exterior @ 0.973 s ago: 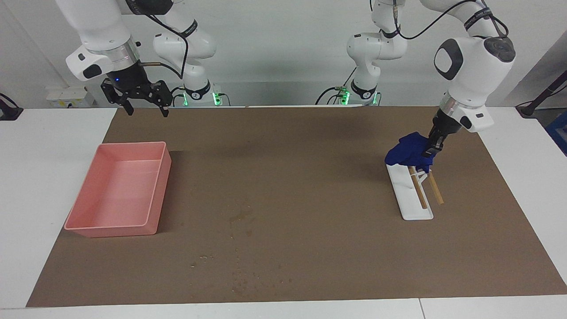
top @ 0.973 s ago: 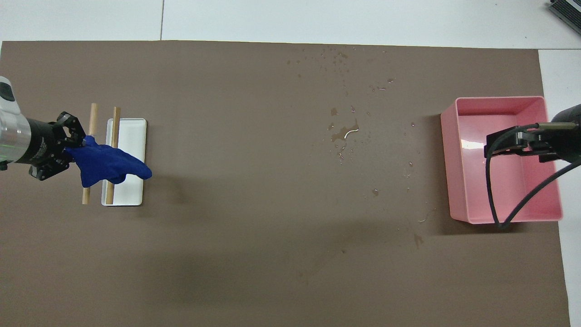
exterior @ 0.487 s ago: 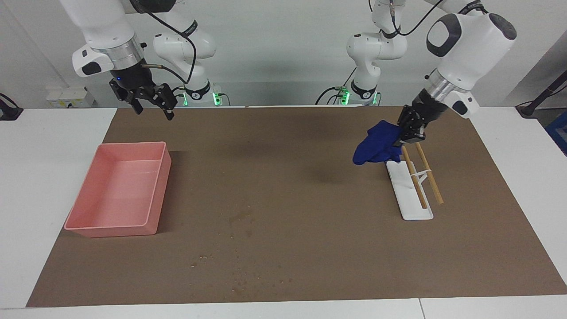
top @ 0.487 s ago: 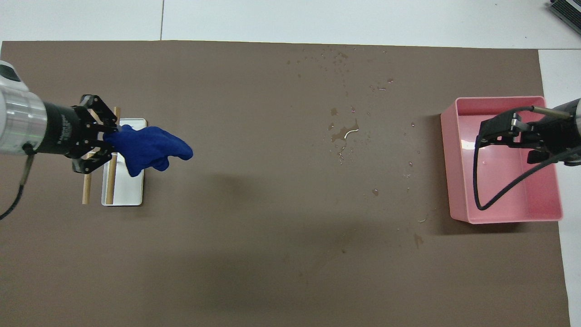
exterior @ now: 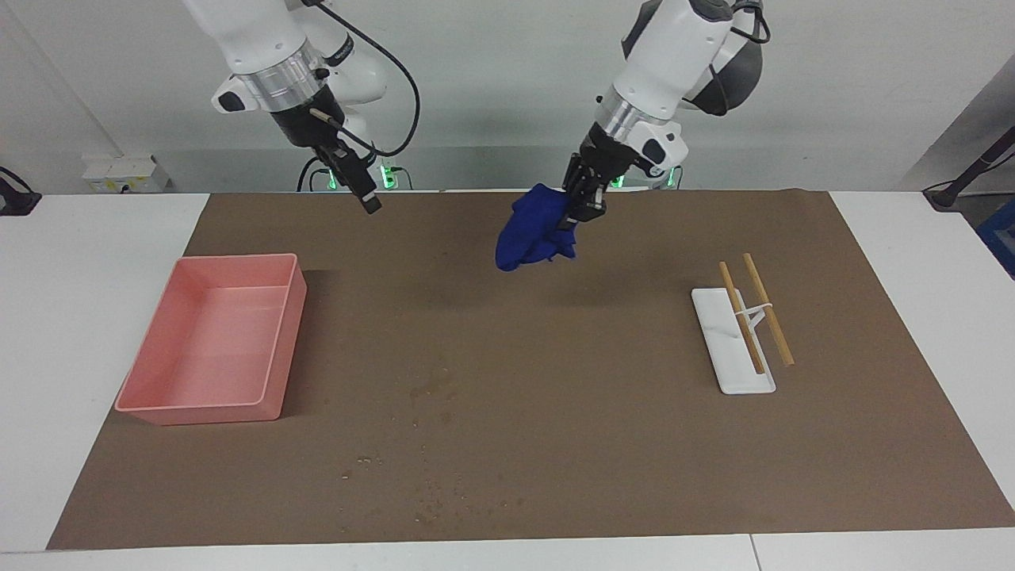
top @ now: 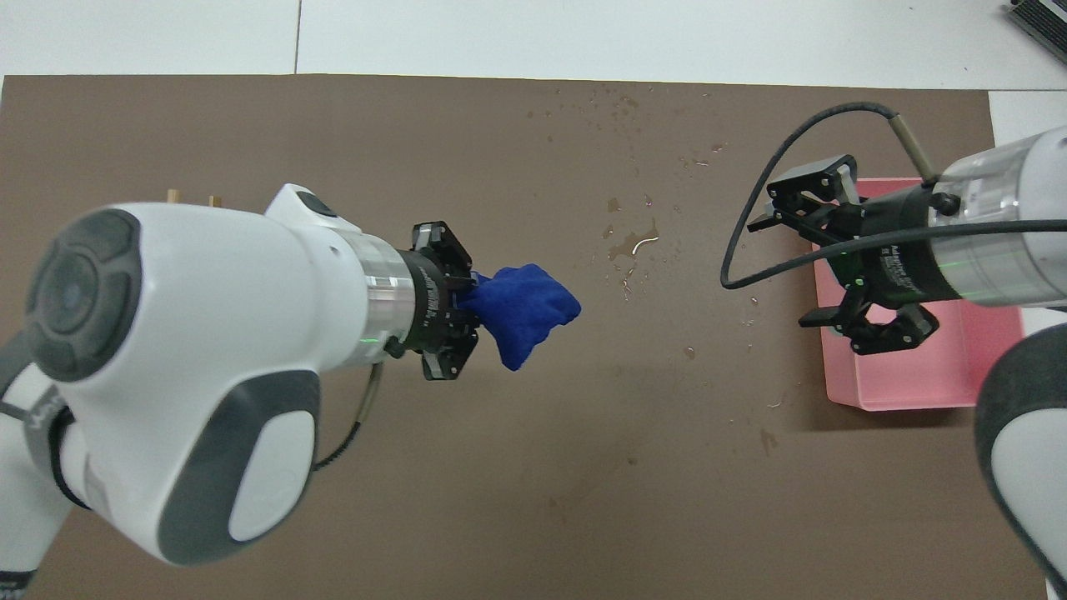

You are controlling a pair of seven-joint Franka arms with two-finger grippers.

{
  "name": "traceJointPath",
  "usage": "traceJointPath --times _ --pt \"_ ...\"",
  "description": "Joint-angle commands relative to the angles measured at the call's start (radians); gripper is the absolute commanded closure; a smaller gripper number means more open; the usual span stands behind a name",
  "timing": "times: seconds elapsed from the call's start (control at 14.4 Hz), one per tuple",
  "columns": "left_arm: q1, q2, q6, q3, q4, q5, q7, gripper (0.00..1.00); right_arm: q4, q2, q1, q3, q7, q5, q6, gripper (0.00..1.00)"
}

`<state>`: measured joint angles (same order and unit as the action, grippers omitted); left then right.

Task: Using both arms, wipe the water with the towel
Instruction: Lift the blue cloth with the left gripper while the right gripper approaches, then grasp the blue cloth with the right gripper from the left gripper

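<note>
And the towel (exterior: pixel 533 230) has travelled: a second ago it hung over the white rack at the left arm's end of the table, now the left gripper (exterior: pixel 577 208) has carried it in over the middle of the brown mat (exterior: pixel 603 444), fingertips pinched tight on one corner, the rest of the cloth dangling clear of the surface. The right gripper (exterior: pixel 366 198) has swung inward too, off the mat's edge by the pink tray (exterior: pixel 275 357) and up over the mat beside the tray's inner edge, jaws spread wide with nothing between them.

Nearest the robots, a strip of mat lies bare. Farther out, the tray sits at the right arm's end and the white rack (exterior: pixel 718 333) with its two wooden sticks (exterior: pixel 767 311) at the left arm's end, well apart, with a broad open lane of mat between them. In that lane lies the water (top: pixel 633 245): a small puddle past the hanging towel, then scattered droplets running out toward the mat's farthest edge, where white tabletop (exterior: pixel 492 555) begins.
</note>
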<state>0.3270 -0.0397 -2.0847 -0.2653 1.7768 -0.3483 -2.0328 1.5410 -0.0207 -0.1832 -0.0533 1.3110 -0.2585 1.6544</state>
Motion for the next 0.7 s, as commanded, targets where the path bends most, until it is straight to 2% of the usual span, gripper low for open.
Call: traceJointPath --times 0.0,0.21,0.63 --pt "0.092 0.006 -0.137 0.018 -0.008 -0.008 -0.159 1.0 0.005 0.013 -0.05 0.001 0.195 -0.03 0.033 0.0" --pt "0.162 0.007 -0.26 0.018 -0.013 0.008 -0.256 1.0 0.008 0.016 -0.07 0.001 0.341 -0.054 0.062 0.0" --pt "0.221 0.009 -0.346 0.018 -0.014 0.009 -0.311 1.0 0.034 0.021 -0.117 0.0 0.455 -0.061 0.12 0.0"
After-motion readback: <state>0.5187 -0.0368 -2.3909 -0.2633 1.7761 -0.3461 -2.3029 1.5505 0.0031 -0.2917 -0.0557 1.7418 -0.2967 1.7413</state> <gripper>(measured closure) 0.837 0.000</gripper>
